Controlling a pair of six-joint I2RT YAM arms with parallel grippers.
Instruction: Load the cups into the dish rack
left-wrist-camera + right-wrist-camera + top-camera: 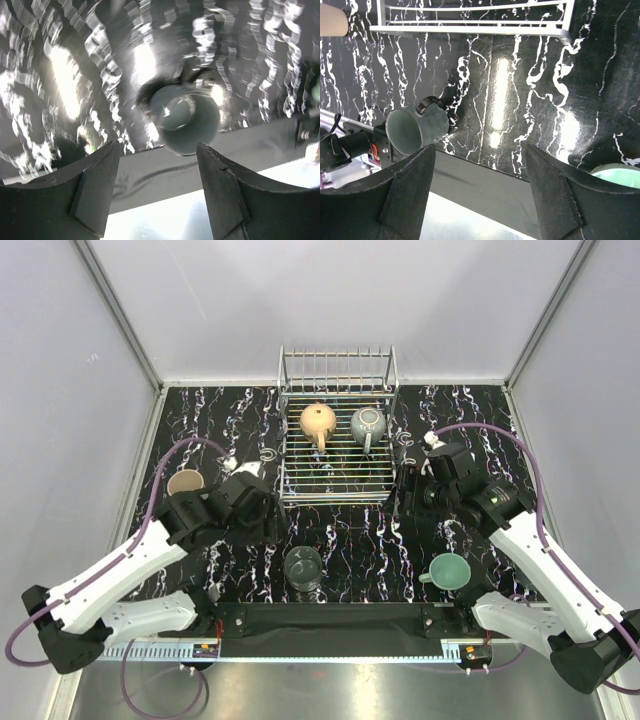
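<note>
5 cups show. 2 lie in the 1 wire rack (337, 497) at the far edge of the tabletop (350, 530): a tan cup (318, 423) beside a grey-green cup (368, 424). 3 sit on the tabletop: a beige cup (185, 482) near the left edge, a dark grey cup (302, 568) at the middle of the near edge, and a teal cup (449, 571) toward the near right corner.

The 2 arms reach inward from the near corners. The left end effector (157, 200) hangs spread and empty by the rack's front left corner. The right end effector (480, 200) is spread and empty by its front right corner.
</note>
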